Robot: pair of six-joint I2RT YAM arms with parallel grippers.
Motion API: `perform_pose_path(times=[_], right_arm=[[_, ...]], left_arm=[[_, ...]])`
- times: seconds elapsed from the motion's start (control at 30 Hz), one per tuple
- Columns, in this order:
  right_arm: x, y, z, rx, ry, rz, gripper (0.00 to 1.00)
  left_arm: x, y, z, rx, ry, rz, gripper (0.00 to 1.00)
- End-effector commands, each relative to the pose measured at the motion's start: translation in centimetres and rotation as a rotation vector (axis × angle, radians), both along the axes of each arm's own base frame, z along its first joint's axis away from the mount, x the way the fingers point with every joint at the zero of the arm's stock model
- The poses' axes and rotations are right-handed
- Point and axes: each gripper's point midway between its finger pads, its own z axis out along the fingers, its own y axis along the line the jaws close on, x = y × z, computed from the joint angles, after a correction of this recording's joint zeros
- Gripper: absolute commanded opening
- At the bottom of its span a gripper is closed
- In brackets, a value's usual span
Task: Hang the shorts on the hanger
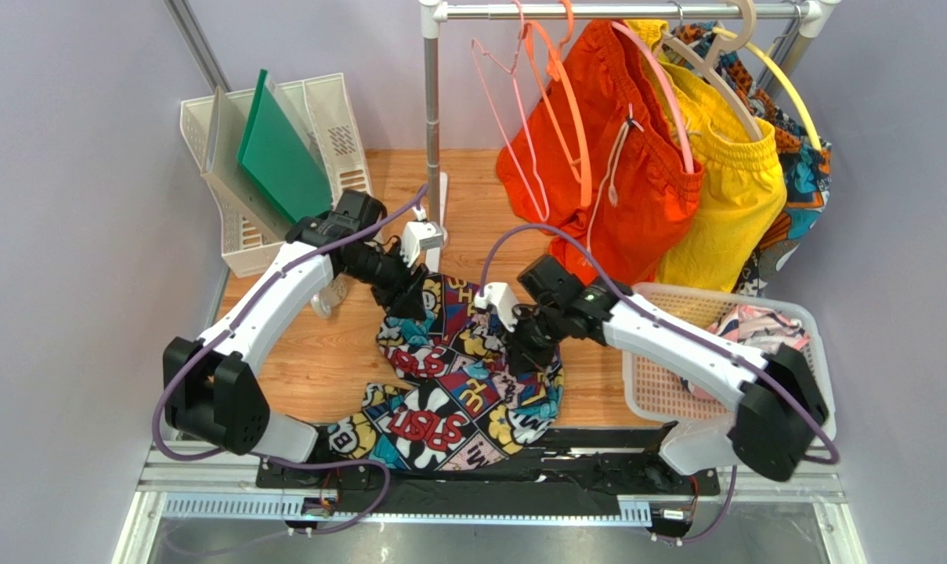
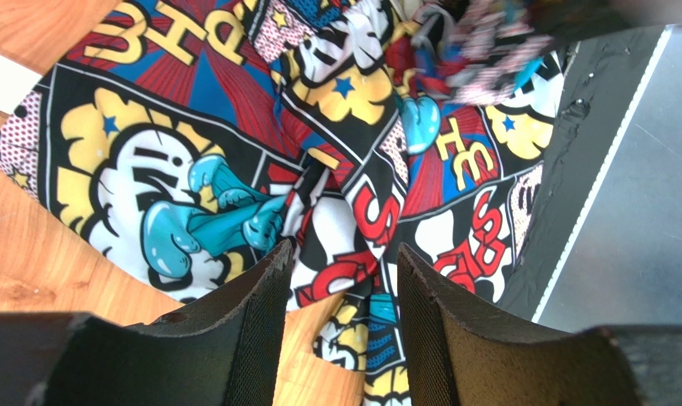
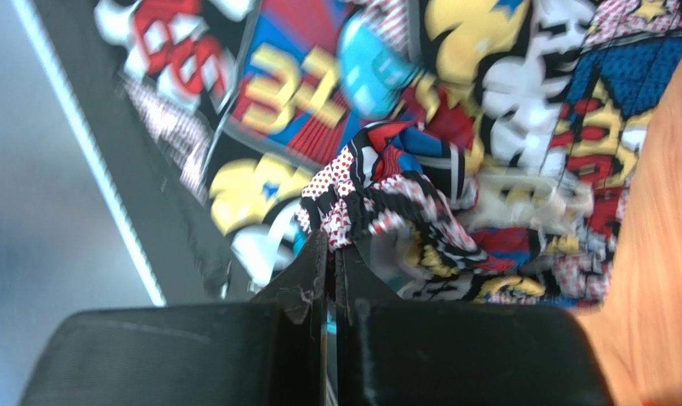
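Right claw: the right gripper [image 3: 331,245] has its fingers pressed together. A gathered ridge of the shorts [image 1: 466,388] meets their tips, and I read that as a thin pinch, though the wrist view is blurred.
Left claw: the left gripper [image 2: 344,254] has its fingers apart with nothing between them, and it hovers over the printed cloth.
Shorts, position: they lie crumpled in the lower centre of the top view, partly on the wooden table [image 1: 325,353] and partly over the black strip at the near edge. Both claws sit over their upper half.
Handling: I judge them light, limp and quick to fold. They will sag and bunch from any single pinch, and thin cloth can slide out of closed fingers.
Where to grip: I would take the elastic waistband, where the cloth is thickest, with one claw near each end, so the shorts hang open and flat instead of as a wad.
Hanger: the thin pale pink hanger [image 1: 507,129] hangs on the rail [image 1: 619,9] at the top centre, well apart from the shorts, just left of the orange shorts [image 1: 607,165].
Caution: I cannot make out the white drawstring in these views. A loose cord could snag on a finger or the wire.
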Motion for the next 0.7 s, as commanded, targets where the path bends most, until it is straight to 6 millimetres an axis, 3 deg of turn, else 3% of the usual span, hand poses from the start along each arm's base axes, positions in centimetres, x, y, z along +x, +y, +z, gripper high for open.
perform_pose_path(times=[0.0, 0.07, 0.17, 0.33, 0.43, 0.53, 0.57, 0.67], right_arm=[[-4.5, -4.1, 5.0, 0.059, -0.111, 0.249, 0.0], [-7.1, -7.0, 5.3, 0.033, -0.102, 0.328, 0.0], [-7.4, -9.2, 5.4, -0.009, -0.233, 0.455, 0.0], [-9.6, -13.8, 3.5, -0.167, -0.182, 0.66, 0.0], [-10.8, -15.8, 2.5, -0.193, -0.211, 0.777, 0.0], [-11.4, -16.4, 1.6, -0.203, -0.237, 0.833, 0.0], [-11.4, -16.4, 1.5, -0.203, -0.239, 0.835, 0.0], [-11.5, -16.2, 1.2, -0.207, -0.229, 0.826, 0.0]], left_arm=[[2.6, -2.2, 0.7, -0.027, -0.034, -0.006, 0.54], [2.9, -4.6, 0.2, -0.021, -0.03, -0.054, 0.54], [2.8, -8.6, -0.7, -0.016, -0.005, -0.099, 0.54], [2.9, -14.2, -3.4, 0.022, 0.045, -0.169, 0.53], [2.8, -16.4, -5.2, 0.053, 0.036, -0.208, 0.53], [3.3, -17.8, -6.2, 0.074, 0.035, -0.201, 0.55], [3.4, -18.0, -7.6, 0.101, 0.061, -0.187, 0.55], [3.9, -18.1, -9.1, 0.141, 0.077, -0.14, 0.56]])
